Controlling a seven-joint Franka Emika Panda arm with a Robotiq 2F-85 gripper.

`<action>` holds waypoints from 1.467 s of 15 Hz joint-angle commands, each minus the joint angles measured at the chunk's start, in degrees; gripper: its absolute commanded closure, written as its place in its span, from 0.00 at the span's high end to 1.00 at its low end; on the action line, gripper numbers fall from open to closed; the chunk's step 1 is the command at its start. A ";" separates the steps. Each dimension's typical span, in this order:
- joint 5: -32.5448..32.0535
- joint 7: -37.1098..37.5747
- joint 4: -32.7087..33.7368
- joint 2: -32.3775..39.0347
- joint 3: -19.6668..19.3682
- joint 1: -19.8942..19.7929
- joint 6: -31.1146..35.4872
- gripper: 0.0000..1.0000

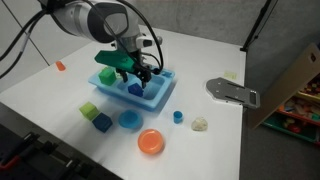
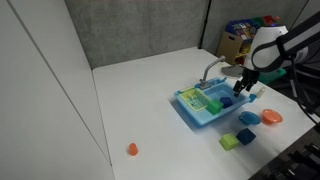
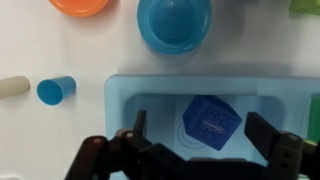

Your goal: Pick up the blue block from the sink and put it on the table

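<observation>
The blue block (image 3: pixel 211 122) is a dark royal-blue cube lying in the light blue sink (image 3: pixel 125 95); it also shows in both exterior views (image 1: pixel 135 89) (image 2: pixel 226 101). My gripper (image 3: pixel 197 135) hangs open just above the sink, its two black fingers on either side of the block without touching it. In the exterior views the gripper (image 1: pixel 138 75) (image 2: pixel 240 88) is right over the sink (image 1: pixel 160 98) (image 2: pixel 190 110), which rests on the white table (image 1: pixel 200 60) (image 2: pixel 150 90). A green item lies in the sink's other half (image 2: pixel 205 97).
A round blue bowl (image 3: pixel 174 22) (image 1: pixel 129 120), an orange dish (image 1: pixel 151 141), a small blue cylinder (image 3: pixel 56 90) (image 1: pixel 178 116), a dark navy blue cube (image 1: pixel 102 122), a green cube (image 1: pixel 89 109) and a beige piece (image 1: pixel 200 124) lie near the sink. A grey metal tool (image 1: pixel 232 91) lies further off.
</observation>
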 commanded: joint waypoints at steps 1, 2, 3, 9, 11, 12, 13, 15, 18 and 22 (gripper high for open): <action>-0.44 0.12 1.90 2.50 0.05 0.12 0.26 1.00; -0.33 -0.03 2.44 3.46 0.21 0.10 0.60 1.00; -0.42 0.09 2.82 4.20 0.22 0.25 0.95 1.00; -0.65 -0.18 5.97 8.92 1.06 1.19 4.11 1.00; -0.41 -0.86 6.61 10.06 1.62 0.99 5.35 1.00; -0.34 -0.93 6.79 10.66 1.79 0.91 6.37 1.00; -0.30 -0.75 7.02 11.21 1.80 0.93 7.12 1.00; 0.33 -0.77 7.41 12.18 2.30 0.44 8.81 1.00; 1.31 -0.87 7.59 12.89 3.35 -0.36 10.50 1.00; 2.91 -0.24 7.48 12.82 4.60 -1.01 11.51 1.00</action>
